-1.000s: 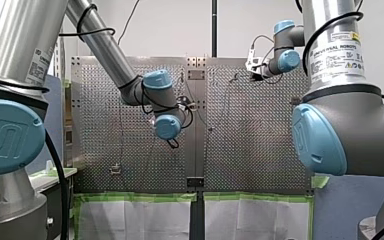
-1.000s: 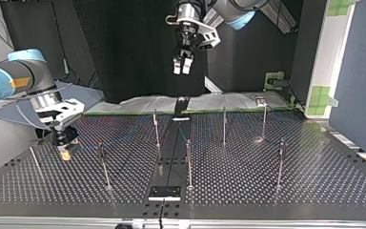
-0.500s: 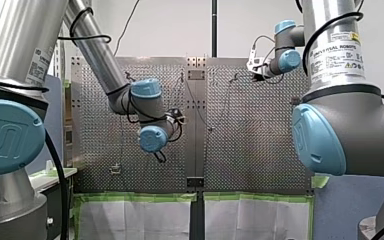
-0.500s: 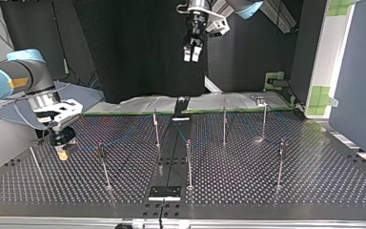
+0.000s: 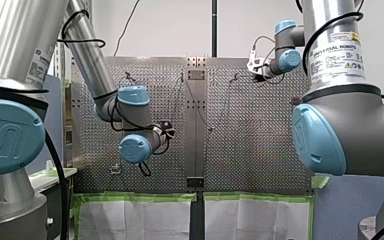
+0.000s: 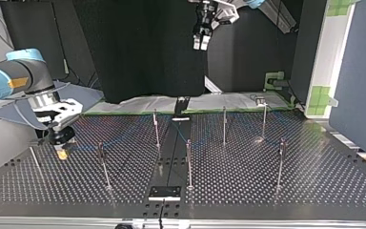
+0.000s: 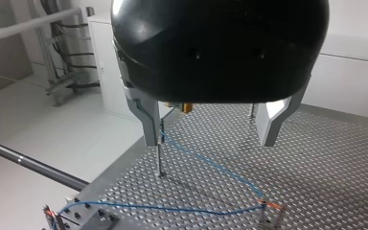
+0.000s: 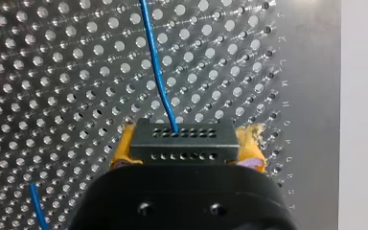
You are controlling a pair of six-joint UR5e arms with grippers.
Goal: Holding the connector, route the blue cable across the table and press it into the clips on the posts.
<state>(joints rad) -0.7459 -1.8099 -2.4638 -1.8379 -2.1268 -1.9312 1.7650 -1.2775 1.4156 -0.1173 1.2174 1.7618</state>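
My right gripper (image 8: 186,152) is shut on the black connector (image 8: 182,138), its yellow pads (image 8: 124,153) on either side. The blue cable (image 8: 157,76) leaves the connector and runs over the perforated plate. In the top view this gripper (image 6: 62,151) hangs low over the table (image 6: 267,183) at the view's left. My left gripper (image 6: 201,44) is high above the table's far side, open and holding nothing. Its metal fingers (image 7: 149,125) stand wide apart in the left wrist view, and below them the blue cable (image 7: 211,165) runs from a post (image 7: 159,158) to a clip (image 7: 268,211).
Several thin upright posts stand on the table, among them one (image 6: 156,128) near the middle, one (image 6: 224,125) right of it and one (image 6: 281,160) further right. A black strip (image 6: 171,157) with a bracket (image 6: 164,193) runs down the centre.
My left gripper has risen and drifted toward the top view's right, staying open. My right gripper has barely moved and keeps hold of the connector.
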